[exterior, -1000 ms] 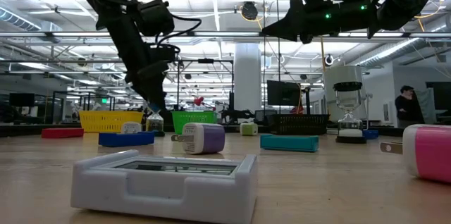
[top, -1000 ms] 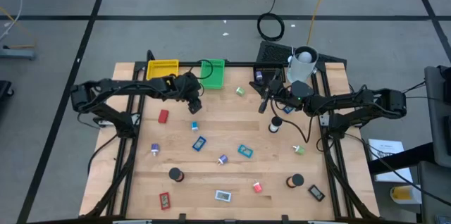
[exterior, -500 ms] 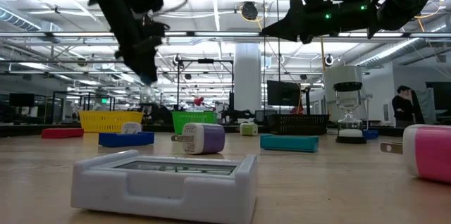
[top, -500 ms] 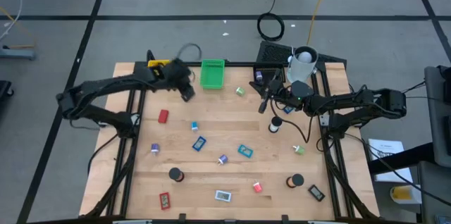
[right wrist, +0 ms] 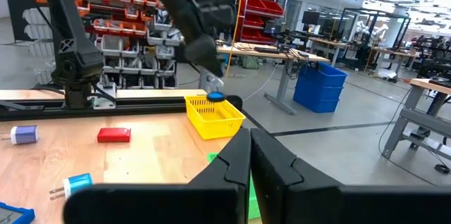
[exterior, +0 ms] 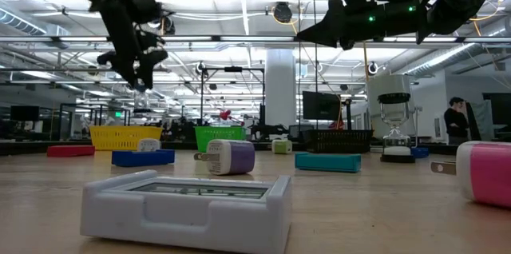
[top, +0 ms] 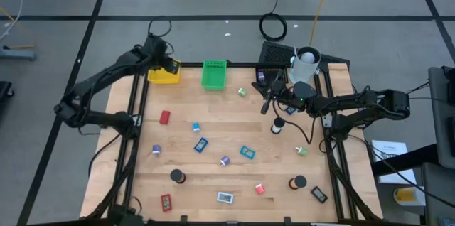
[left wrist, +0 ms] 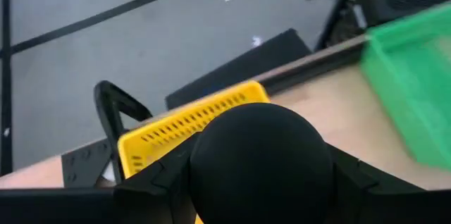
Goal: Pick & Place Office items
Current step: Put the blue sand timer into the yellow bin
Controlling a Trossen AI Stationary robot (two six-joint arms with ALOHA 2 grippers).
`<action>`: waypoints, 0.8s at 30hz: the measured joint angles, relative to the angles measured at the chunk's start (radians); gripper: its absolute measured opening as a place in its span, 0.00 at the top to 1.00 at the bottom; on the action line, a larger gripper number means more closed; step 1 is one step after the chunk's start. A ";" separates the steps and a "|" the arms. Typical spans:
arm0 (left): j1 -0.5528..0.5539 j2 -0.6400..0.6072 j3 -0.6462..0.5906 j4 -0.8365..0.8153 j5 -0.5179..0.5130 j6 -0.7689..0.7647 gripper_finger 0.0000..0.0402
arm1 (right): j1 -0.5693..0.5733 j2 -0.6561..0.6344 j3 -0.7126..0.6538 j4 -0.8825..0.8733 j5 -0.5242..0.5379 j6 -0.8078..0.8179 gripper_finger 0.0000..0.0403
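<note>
High view: the left hand (top: 162,58) hangs over the yellow tray (top: 165,78), with the other items (top: 201,143) scattered on the bench (top: 213,109) well away from it.

Low view: something pale shows at its tips.

Right wrist view: it is clamped on a small blue-topped bit (right wrist: 215,97), just above the tray. The right hand (right wrist: 250,139) is pressed together and empty.

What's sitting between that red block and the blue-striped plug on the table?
Nothing: the high view shows bare wood between the red block and the plug.

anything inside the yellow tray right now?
Can't tell: the left gripper hovers over the yellow tray, covering part of it. The visible part looks empty. The gripper holds a small blue-capped item above it.
</note>
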 joint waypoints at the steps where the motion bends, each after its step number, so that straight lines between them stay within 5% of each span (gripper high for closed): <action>1: 0.019 0.021 0.000 0.007 -0.009 -0.007 0.49 | 0.000 0.000 0.000 0.000 0.000 0.000 0.99; 7: 0.108 0.081 -0.001 -0.007 -0.055 -0.101 0.49 | 0.000 0.000 0.000 0.000 0.000 -0.002 0.99; 24: 0.070 0.145 -0.077 0.078 -0.170 -0.475 0.49 | 0.000 0.000 0.000 -0.002 0.000 -0.002 0.99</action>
